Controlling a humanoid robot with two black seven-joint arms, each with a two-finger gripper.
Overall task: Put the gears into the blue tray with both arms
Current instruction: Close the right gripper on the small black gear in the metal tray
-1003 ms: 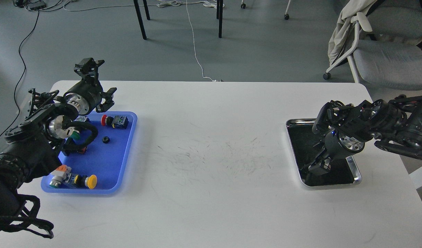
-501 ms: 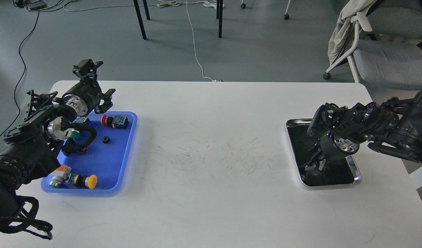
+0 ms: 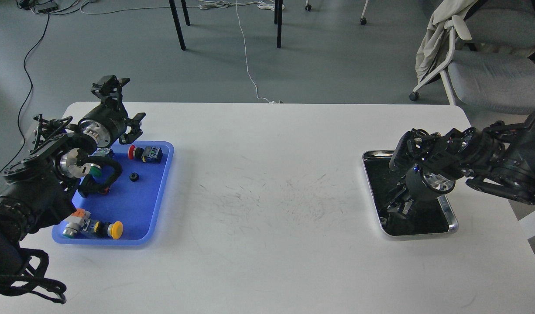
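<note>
Step in hand, by judgement: a pick from the steel tray (image 3: 451,218). The right gripper (image 3: 396,208) is down inside its black interior, fingers dark against dark; cannot tell whether apart, together or holding anything. One small gear can be made out in that tray's near left corner.

One gear (image 3: 134,176) lies in the blue tray (image 3: 162,192), clear of the switches (image 3: 146,153) around it. The left gripper (image 3: 119,102) is raised over the tray's far left corner, fingers spread wide, holding nothing.

Next move likely calls for a firm pinch on a tiny wheel, a lift clear of the steel rim, then a long carry across to the blue tray, or a handover.

White table (image 3: 267,244), scuffed grey at centre. Grey floor beyond, with cables, chair legs, and an office chair (image 3: 481,74) draped with cloth.
</note>
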